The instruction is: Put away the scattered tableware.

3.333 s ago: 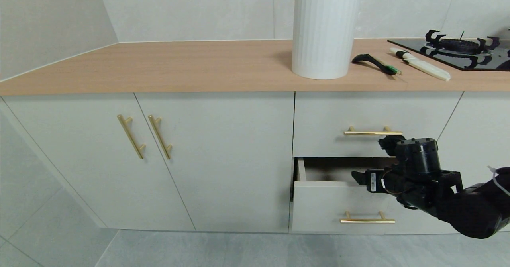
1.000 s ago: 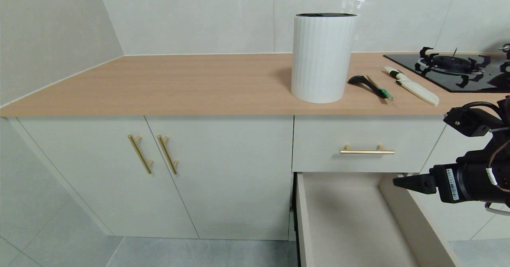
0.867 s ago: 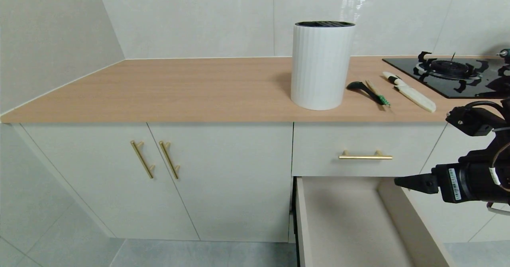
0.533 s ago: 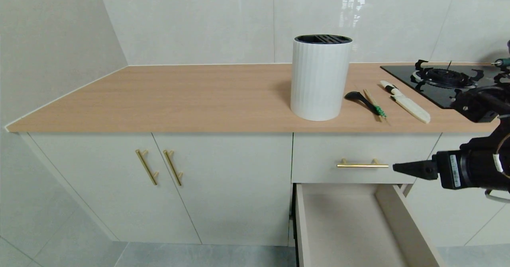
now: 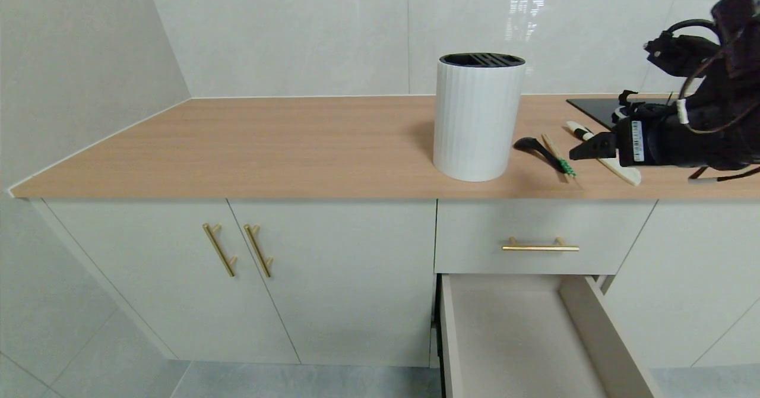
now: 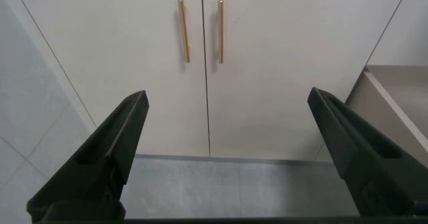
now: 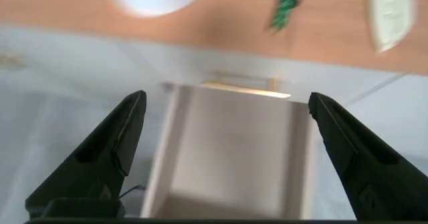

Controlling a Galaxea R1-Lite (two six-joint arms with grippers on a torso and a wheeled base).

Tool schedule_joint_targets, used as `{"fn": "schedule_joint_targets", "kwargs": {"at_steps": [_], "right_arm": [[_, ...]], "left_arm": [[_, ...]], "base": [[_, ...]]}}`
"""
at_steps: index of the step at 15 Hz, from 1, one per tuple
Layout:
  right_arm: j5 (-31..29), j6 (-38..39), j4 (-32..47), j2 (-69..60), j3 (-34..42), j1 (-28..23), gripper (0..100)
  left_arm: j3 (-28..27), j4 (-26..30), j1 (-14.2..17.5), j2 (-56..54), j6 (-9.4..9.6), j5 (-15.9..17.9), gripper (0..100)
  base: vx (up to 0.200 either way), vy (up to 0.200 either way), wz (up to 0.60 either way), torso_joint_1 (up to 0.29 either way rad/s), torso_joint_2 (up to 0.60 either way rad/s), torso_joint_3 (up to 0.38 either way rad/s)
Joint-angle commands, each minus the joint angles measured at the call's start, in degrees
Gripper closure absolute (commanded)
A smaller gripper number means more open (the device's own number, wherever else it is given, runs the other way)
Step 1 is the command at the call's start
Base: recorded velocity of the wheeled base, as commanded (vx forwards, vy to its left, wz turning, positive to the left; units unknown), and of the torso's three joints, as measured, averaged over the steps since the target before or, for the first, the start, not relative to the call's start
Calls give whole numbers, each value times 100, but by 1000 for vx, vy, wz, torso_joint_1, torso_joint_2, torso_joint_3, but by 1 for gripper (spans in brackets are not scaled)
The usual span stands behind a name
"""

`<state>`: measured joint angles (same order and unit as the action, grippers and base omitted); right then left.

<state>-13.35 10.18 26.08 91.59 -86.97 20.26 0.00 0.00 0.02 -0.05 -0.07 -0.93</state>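
Note:
On the wooden counter (image 5: 267, 142), beside a white ribbed utensil holder (image 5: 478, 119), lie a black spoon, green-ended wooden chopsticks (image 5: 555, 151) and a white knife (image 5: 626, 173). My right gripper (image 5: 585, 149) hovers open in front of the counter, over the open drawer. From the right wrist, the open gripper (image 7: 224, 150) frames the open drawer (image 7: 234, 150), with the green chopstick ends and knife blade (image 7: 391, 13) beyond. My left gripper (image 6: 224, 150) is open, low, facing the cabinet doors (image 6: 204, 63).
The lower drawer (image 5: 522, 332) stands pulled out and bare inside, below a closed drawer with a gold handle (image 5: 540, 247). A black gas hob (image 5: 597, 107) sits at the counter's right end. The two cabinet doors (image 5: 237, 255) on the left are closed.
My right arm has lifted from drawer height to above counter height, over the open drawer. Since the earliest frame the lower drawer has come much further out, and the camera has risen.

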Motion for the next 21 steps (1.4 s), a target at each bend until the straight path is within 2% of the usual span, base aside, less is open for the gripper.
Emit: {"fn": "schedule_joint_targets", "kwargs": {"at_steps": [1,2,8,17,18,21], "right_arm": [[-634,37,91,1045,-593,-84,0],[-801,54,47,1291,-672,-163,0],[-854,230,-463,1933,-804,-198,0],[-801,336,-498,2337,-1103,-444,0],[-801,344,-507,2346,-1103,-453,100],[-792,423,-507,2320,-1103,-444,100]], "left_arm": [[0,0,6,5,-1,-4,0],[0,0,-2,5,-1,-4,0],[0,0,6,5,-1,-4,0],[0,0,6,5,-1,-4,0],[0,0,6,5,-1,-4,0],[0,0,6,5,-1,-4,0]], "base": [[0,0,0,0,0,0],[0,0,0,0,0,0],[0,0,0,0,0,0],[0,0,0,0,0,0],[0,0,0,0,0,0],[0,0,0,0,0,0]]}}
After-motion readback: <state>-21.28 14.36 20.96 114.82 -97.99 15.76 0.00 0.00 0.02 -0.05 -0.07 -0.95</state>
